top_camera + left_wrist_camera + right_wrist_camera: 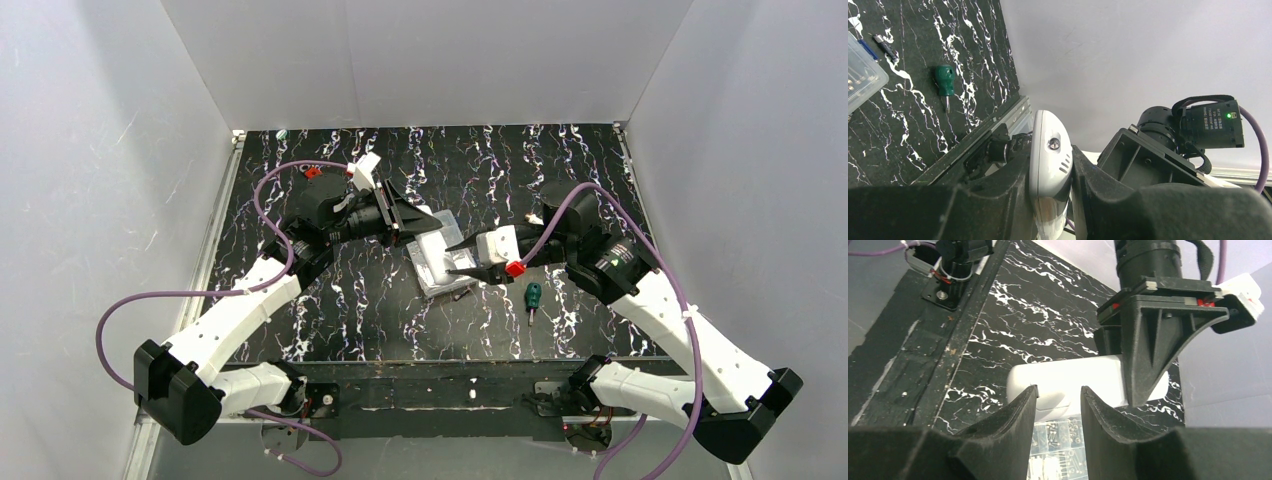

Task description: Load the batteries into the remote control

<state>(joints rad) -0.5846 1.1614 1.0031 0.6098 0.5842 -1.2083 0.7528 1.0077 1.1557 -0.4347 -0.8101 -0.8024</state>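
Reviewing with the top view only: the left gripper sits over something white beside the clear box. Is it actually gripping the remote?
Observer: Yes. The left wrist view shows the left gripper shut on the remote control, pinched edgewise.
Operator: Which face shows there?
Observer: One with a screw and small slots beside it.
Operator: Is the right gripper holding anything?
Observer: No. In the right wrist view the right gripper is open and unloaded, aimed at the remote.
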